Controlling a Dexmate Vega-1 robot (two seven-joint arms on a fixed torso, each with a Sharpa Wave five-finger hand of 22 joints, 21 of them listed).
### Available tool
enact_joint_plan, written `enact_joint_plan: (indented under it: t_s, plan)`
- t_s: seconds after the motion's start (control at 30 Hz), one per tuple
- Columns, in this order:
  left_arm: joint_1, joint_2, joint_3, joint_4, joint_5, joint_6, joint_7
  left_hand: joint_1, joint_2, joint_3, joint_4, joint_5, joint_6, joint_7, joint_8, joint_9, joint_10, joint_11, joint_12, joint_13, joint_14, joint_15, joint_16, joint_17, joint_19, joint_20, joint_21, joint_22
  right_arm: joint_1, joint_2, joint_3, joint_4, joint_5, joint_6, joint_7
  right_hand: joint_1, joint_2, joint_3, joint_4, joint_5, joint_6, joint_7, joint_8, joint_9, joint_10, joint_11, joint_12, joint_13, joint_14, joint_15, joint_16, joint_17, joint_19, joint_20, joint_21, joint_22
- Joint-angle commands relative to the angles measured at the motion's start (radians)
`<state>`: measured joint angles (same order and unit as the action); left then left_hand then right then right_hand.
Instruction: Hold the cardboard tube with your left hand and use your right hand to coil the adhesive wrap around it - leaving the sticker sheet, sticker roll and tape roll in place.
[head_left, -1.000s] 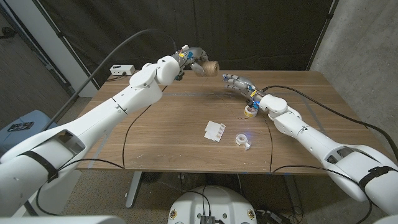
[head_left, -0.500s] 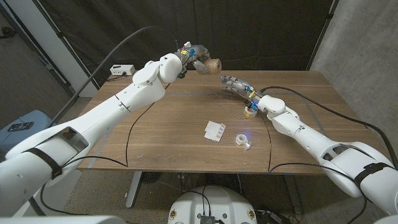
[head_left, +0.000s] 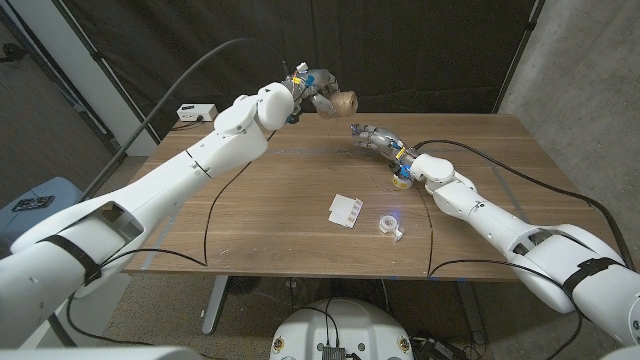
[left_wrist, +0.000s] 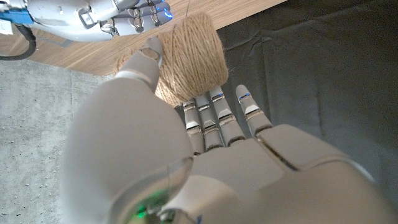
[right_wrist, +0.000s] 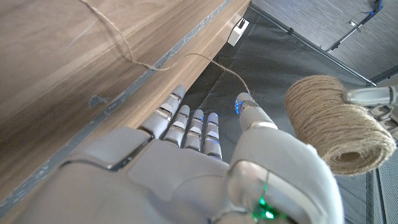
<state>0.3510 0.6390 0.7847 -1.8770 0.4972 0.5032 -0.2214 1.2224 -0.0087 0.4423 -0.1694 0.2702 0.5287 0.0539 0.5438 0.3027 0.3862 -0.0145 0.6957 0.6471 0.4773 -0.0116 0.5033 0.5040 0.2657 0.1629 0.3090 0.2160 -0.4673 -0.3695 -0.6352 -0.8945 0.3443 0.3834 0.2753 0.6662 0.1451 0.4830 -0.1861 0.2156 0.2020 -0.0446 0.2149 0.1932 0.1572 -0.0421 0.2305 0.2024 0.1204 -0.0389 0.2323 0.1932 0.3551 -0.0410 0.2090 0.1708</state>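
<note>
My left hand (head_left: 314, 88) holds a tube wound thick with brown twine (head_left: 343, 103) in the air above the table's far edge. Its fingers wrap the tube (left_wrist: 189, 53) from behind. My right hand (head_left: 371, 135) hovers just right of the tube and a little lower, over the table. A loose strand of twine (right_wrist: 214, 67) runs from the tabletop up to my right hand (right_wrist: 205, 162) and passes by the thumb. The wound tube (right_wrist: 336, 121) hangs close beside that thumb. The wrap I see is twine, not adhesive.
A white sticker sheet (head_left: 346, 209) and a clear tape roll (head_left: 390, 224) lie mid-table. A small sticker roll (head_left: 402, 181) sits by my right wrist. A white box (head_left: 196, 111) stands beyond the far left corner. Black cables (head_left: 205, 225) cross the table.
My right hand has moved left, closer to the wound tube. My left hand has lifted the tube slightly. The sheet and rolls have stayed put.
</note>
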Motion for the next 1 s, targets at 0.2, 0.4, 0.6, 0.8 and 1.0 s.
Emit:
enact_joint_plan:
  t_s: [0.2,0.4,0.6,0.8,1.0]
  plan:
    - [-0.018,-0.012,0.005,-0.002,-0.031,0.057,0.005,0.06,0.095,-0.001,0.006,0.012,0.01,0.017,0.068,0.043,0.014,-0.001,0.005,0.061,0.005,0.007,0.008,0.006,-0.008,0.003,0.002,0.004,0.042,0.045,-0.028,0.087,-0.029,0.04,0.015,0.023,-0.006,0.006,0.0,0.0,0.006,-0.008,0.002,0.004,0.007,-0.004,-0.007,0.005,0.01,-0.064,0.001,0.003,0.013,-0.078,0.0,0.001]
    - [-0.03,-0.024,0.011,0.005,-0.045,0.078,0.01,0.061,0.096,-0.002,0.006,0.013,0.01,0.02,0.067,0.043,0.014,0.004,0.005,0.061,0.004,0.01,0.01,0.008,-0.008,0.004,0.002,0.004,0.056,0.06,-0.037,0.12,-0.036,0.057,0.025,0.03,-0.012,0.003,0.001,-0.003,0.002,-0.011,0.0,0.004,0.006,-0.006,-0.009,0.005,0.014,-0.065,0.002,0.003,0.014,-0.078,-0.001,0.001]
    - [-0.042,-0.034,0.019,0.008,-0.059,0.094,0.018,0.061,0.098,-0.003,0.006,0.014,0.009,0.024,0.066,0.043,0.017,0.01,0.005,0.061,0.002,0.014,0.012,0.011,-0.011,0.006,0.002,0.004,0.077,0.08,-0.041,0.175,-0.036,0.091,0.048,0.035,-0.017,0.001,0.0,-0.004,-0.002,-0.014,-0.002,0.004,0.007,-0.006,-0.01,0.005,0.015,-0.066,0.001,0.003,0.015,-0.077,-0.001,0.001]
    - [-0.05,-0.042,0.029,0.008,-0.073,0.118,0.02,0.062,0.099,-0.003,0.006,0.016,0.01,0.026,0.065,0.044,0.015,0.012,0.004,0.063,0.004,0.016,0.014,0.012,-0.011,0.007,0.002,0.004,0.085,0.093,-0.042,0.209,-0.036,0.116,0.055,0.044,-0.023,-0.001,0.001,-0.006,-0.004,-0.017,-0.003,0.004,0.009,-0.009,-0.011,0.006,0.017,-0.067,0.0,0.003,0.016,-0.077,-0.002,0.001]
    - [-0.054,-0.048,0.038,0.002,-0.089,0.143,0.022,0.062,0.098,-0.004,0.006,0.017,0.011,0.028,0.065,0.044,0.017,0.014,0.005,0.064,0.004,0.015,0.015,0.013,-0.012,0.007,0.002,0.005,0.098,0.112,-0.042,0.257,-0.035,0.151,0.063,0.048,-0.032,-0.006,0.002,-0.01,-0.007,-0.018,-0.005,0.005,0.009,-0.011,-0.012,0.006,0.017,-0.065,-0.001,0.003,0.017,-0.075,-0.003,0.001]
